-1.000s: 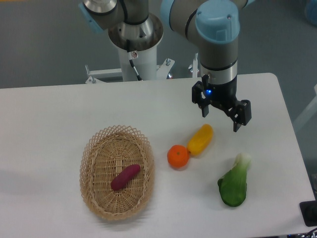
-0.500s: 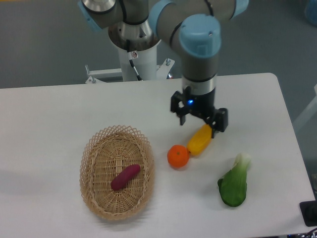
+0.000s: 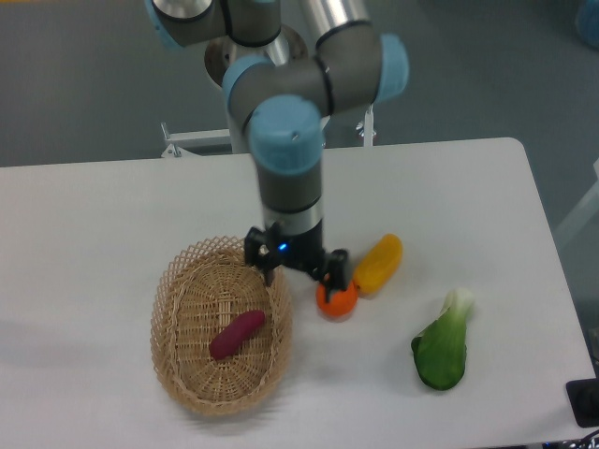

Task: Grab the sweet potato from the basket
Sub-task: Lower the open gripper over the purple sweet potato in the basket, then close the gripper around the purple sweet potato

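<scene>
Sweet potato lies inside the basket, on the woven floor, roughly centre and a little toward the near end. It sits at a slant, one end pointing up and right toward the basket's right wall. Nothing touches it.

Basket rests on the white desk, left of the other produce.

Hand hangs over the basket's upper right rim, fingers spread apart and pinching nothing. One fingertip sits above the rim lattice, the other in front of the orange (which it partly covers from this view). Whether the fingertip touches the orange cannot be told. A small blue light shows on the hand's body, between the finger mounts. The arm stands nearly upright above the hand, grey with light blue joint caps.

Hand is up and right of the sweet potato, apart from it, not over it.

Other items on the desk: a yellow-orange fruit just beside the orange, up and right of it, appearing to touch it; a green leafy vegetable with a pale stem end, well right of the basket, near the desk's front right area.
</scene>
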Controlling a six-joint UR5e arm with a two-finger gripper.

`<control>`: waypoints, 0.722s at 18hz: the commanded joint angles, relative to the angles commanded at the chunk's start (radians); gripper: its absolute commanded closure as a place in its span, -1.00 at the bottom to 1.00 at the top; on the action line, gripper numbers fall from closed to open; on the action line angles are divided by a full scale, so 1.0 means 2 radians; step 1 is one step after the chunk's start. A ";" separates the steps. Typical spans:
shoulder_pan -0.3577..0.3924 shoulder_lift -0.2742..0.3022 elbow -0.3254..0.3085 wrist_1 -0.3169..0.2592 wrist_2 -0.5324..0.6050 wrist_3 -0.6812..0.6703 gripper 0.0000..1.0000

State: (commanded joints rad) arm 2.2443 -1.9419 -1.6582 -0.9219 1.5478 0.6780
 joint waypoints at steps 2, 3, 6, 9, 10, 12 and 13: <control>-0.006 -0.012 0.000 0.004 0.000 0.018 -1.00; -0.008 -0.017 -0.002 0.005 0.000 0.033 -1.00; -0.014 -0.031 -0.010 0.005 0.000 0.048 -1.00; -0.020 -0.042 -0.022 0.006 0.001 0.078 -1.00; -0.021 -0.042 -0.024 0.006 0.000 0.078 -1.00; -0.025 -0.044 -0.028 0.007 0.000 0.078 -1.00; -0.027 -0.046 -0.028 0.014 0.000 0.077 -1.00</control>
State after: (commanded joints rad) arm 2.1906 -2.0340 -1.7150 -0.8944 1.5478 0.8314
